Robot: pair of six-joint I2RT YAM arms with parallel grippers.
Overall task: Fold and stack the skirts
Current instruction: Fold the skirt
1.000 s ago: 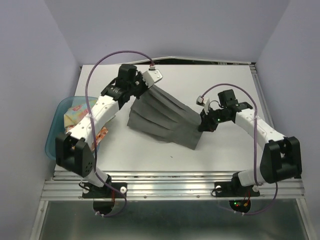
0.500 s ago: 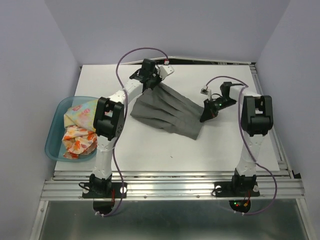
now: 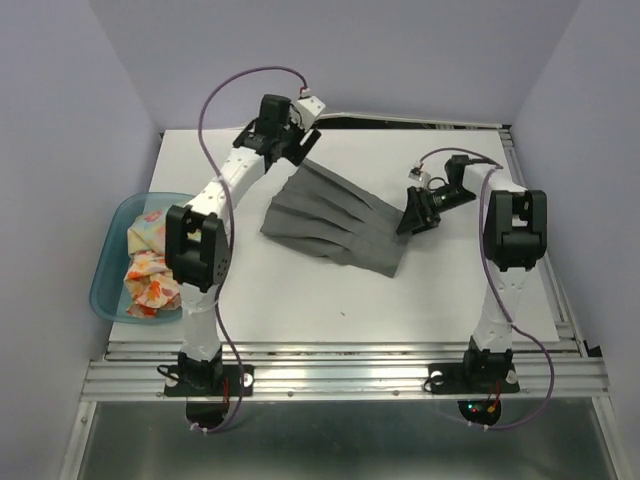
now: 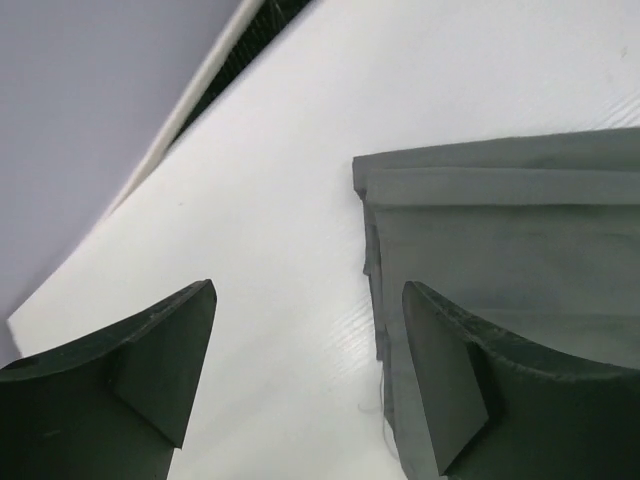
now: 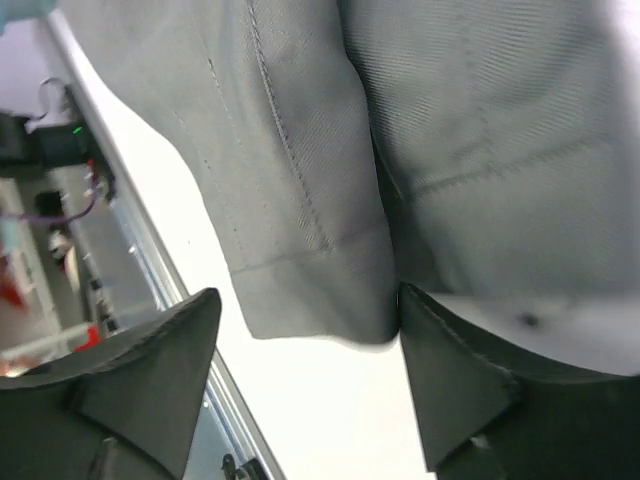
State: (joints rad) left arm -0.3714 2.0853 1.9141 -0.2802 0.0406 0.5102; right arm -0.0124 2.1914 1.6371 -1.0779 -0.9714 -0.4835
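Note:
The dark grey skirt point(image 3: 335, 225) lies folded and pleated on the white table point(image 3: 300, 290). My left gripper point(image 3: 297, 150) hovers open well above its far-left corner. In the left wrist view this gripper point(image 4: 308, 292) holds nothing, and the skirt's corner point(image 4: 500, 250) lies by the right finger point(image 4: 450, 380). My right gripper point(image 3: 411, 215) is open at the skirt's right edge. In the right wrist view its jaws point(image 5: 308, 300) stand apart and the skirt's hem point(image 5: 330, 280) touches the right finger point(image 5: 460, 380). The pastel floral skirt point(image 3: 150, 228) and the white skirt with orange-red flowers point(image 3: 150, 285) lie bunched in the basin.
The translucent blue basin point(image 3: 103, 275) sits at the table's left edge. Purple walls close in the back and sides. A metal rail point(image 3: 350, 365) runs along the near edge. Purple cables loop above both arms.
Both grippers have opened and let go of the grey skirt, which now rests on the table. The left gripper has drawn back towards the far-left corner.

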